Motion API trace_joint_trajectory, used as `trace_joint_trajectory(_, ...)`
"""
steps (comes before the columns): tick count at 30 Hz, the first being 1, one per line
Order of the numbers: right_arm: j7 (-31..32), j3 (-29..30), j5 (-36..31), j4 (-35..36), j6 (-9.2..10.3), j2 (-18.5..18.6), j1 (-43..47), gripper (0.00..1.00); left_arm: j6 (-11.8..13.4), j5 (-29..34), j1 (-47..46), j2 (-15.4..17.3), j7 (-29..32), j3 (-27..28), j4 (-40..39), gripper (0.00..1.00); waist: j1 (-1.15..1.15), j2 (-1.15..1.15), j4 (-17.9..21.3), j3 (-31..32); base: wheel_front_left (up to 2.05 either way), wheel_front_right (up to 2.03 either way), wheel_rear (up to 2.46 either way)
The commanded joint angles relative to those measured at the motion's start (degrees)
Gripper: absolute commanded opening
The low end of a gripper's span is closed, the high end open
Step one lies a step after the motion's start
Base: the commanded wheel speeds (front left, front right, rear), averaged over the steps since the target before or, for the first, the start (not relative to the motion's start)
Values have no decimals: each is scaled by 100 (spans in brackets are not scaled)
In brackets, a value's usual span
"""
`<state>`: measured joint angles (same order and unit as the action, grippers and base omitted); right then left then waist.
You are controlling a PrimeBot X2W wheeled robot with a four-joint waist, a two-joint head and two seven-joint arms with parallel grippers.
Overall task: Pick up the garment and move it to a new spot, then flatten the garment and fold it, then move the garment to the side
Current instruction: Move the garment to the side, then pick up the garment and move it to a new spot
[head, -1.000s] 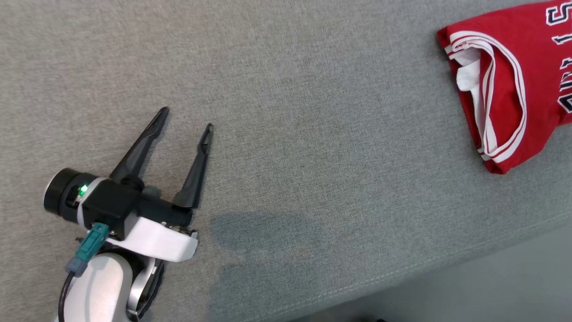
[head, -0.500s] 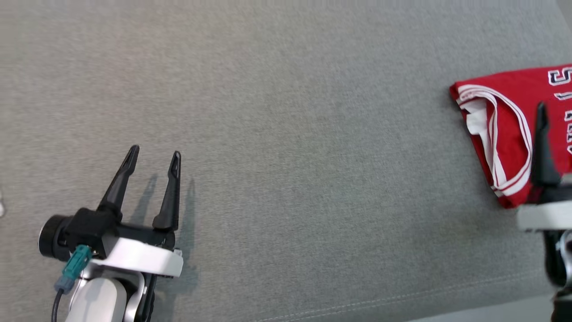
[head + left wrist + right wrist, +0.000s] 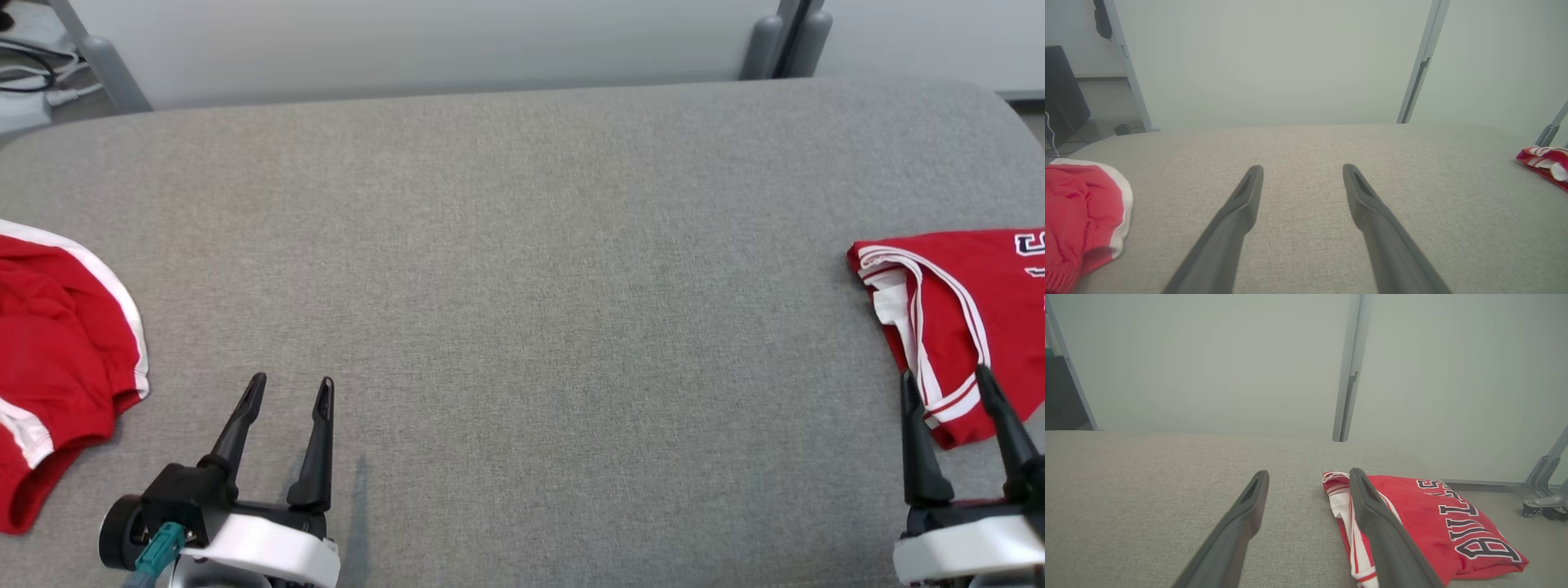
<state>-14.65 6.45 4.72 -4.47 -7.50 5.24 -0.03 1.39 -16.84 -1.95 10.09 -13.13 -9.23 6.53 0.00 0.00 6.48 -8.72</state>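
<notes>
The folded jersey [image 3: 951, 302] and a crumpled red garment [image 3: 57, 359] run off opposite frame edges of the grey pad [image 3: 522, 286] before a pale wall [image 3: 408, 41]; left gripper [image 3: 292, 380] and right gripper [image 3: 942, 374] gape wide, empty.

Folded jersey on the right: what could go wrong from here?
1. The right gripper hovers open at the near corner of the folded jersey; a sweep could snag the striped armhole and undo the fold.
2. The jersey lies near the right end of the table, so a nudge might push it off.
3. The crumpled red garment on the left could be mistaken for it.
</notes>
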Motion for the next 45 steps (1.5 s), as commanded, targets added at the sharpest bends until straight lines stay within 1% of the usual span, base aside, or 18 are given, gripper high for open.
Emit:
trace_joint_trajectory(1, -35, -165, -106, 179, 1, 49, 48, 100, -3, -47, -63, 55, -59, 181, -92, 100, 0, 0, -84, 151, 0, 0, 0)
trace_joint_trajectory(9, -35, -91, -196, 285, 1, -85, 429, 100, -19, -99, 50, 24, -107, 160, 90, 100, 0, 0, -155, 349, 0, 0, 0)
trace_joint_trajectory(17, -35, -49, -239, 369, 1, -153, 539, 100, 10, -110, 26, 50, -127, 171, 198, 100, 0, 0, -207, 372, 0, 0, 0)
trace_joint_trajectory(22, -35, -8, -263, 384, 1, -174, 569, 100, 17, -118, -14, 49, -136, 154, 224, 100, 0, 0, -298, 374, 0, 0, 0)
trace_joint_trajectory(26, -35, 12, -277, 429, 1, -186, 588, 100, 25, -122, -57, 49, -144, 148, 225, 100, 0, 0, -452, 365, 0, 0, 0)
trace_joint_trajectory(32, -35, -146, -284, 533, 1, -175, 560, 100, 60, -139, -110, -1, -159, 172, 173, 100, 0, 0, -854, 341, 0, 0, 0)
trace_joint_trajectory(38, -24, -337, -258, 597, 1, -64, 479, 100, 111, -186, -24, -106, -176, 244, 104, 100, 0, 0, -1582, 340, 0, 0, 0)
trace_joint_trajectory(45, 61, -375, -216, 678, 1, -8, 533, 100, 131, -193, 108, -249, -183, 251, 50, 100, 0, 0, -2423, 358, 0, 0, 0)
